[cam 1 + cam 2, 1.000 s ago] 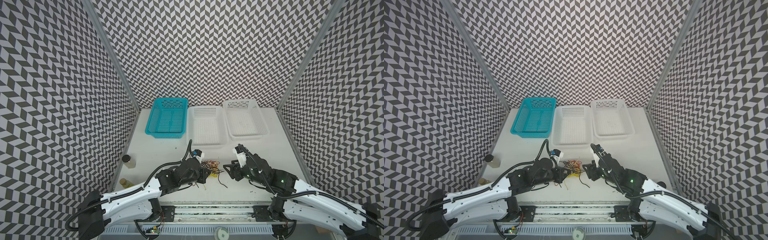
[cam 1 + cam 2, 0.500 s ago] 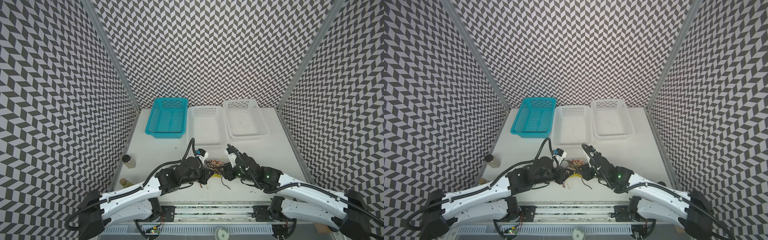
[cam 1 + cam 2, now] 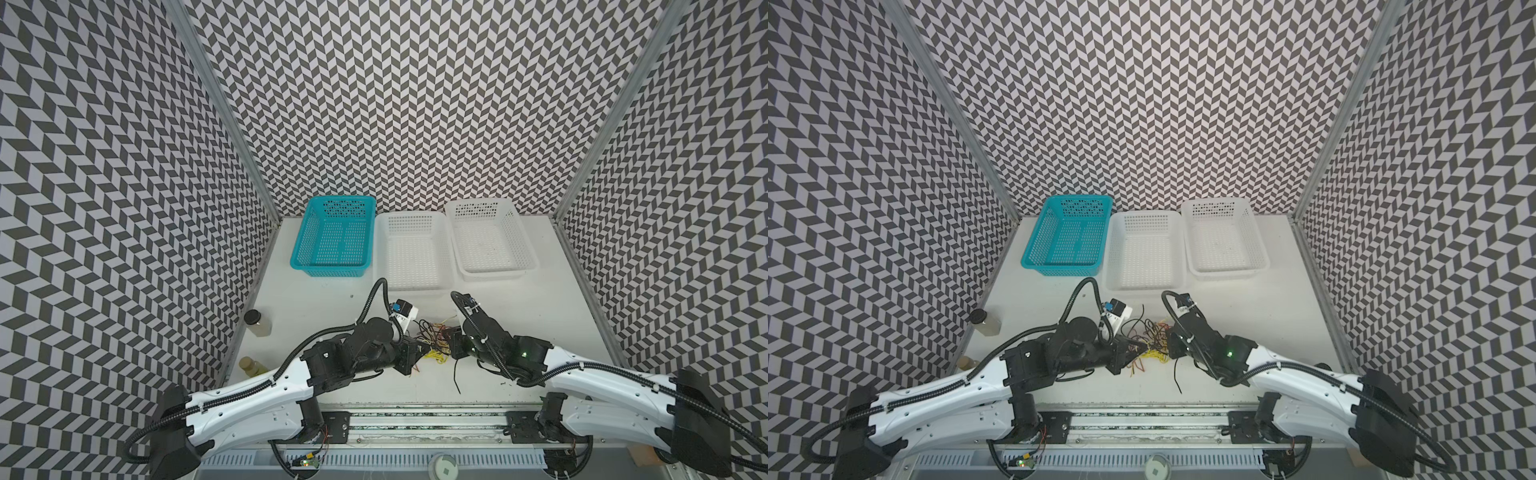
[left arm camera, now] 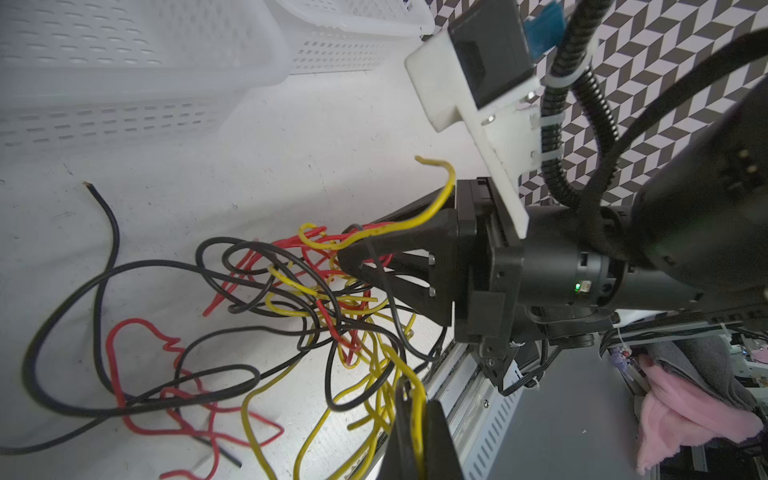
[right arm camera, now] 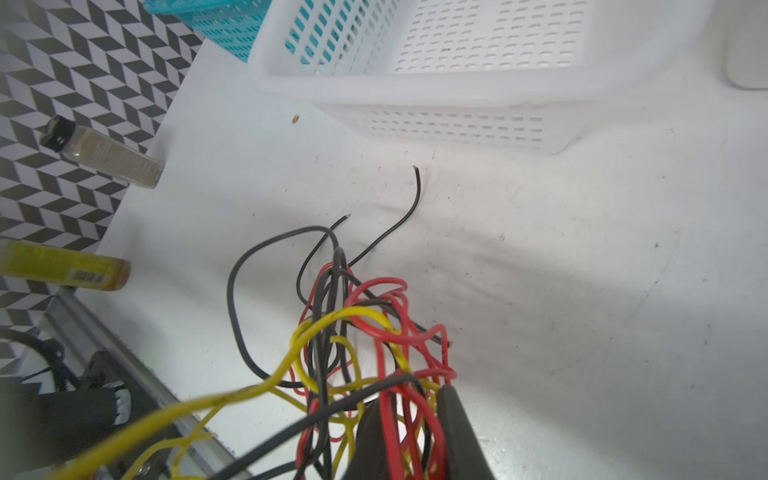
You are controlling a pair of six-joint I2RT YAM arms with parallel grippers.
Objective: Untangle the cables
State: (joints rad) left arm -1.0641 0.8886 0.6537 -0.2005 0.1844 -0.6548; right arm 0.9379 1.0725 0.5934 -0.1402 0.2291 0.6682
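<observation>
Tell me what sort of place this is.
Probably a robot lab test cell: chevron-patterned walls enclose a white table, a left arm and right arm are mounted at its front edge, and tangled cables lie between them.

Bright, even light from above; soft shadows lie across my white table. My wrist views bulge at their edges, and whatever sits nearest blurs.

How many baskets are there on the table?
3, in a row at the back: teal basket on the left, middle white basket, right white basket. None seem hidden.
</observation>
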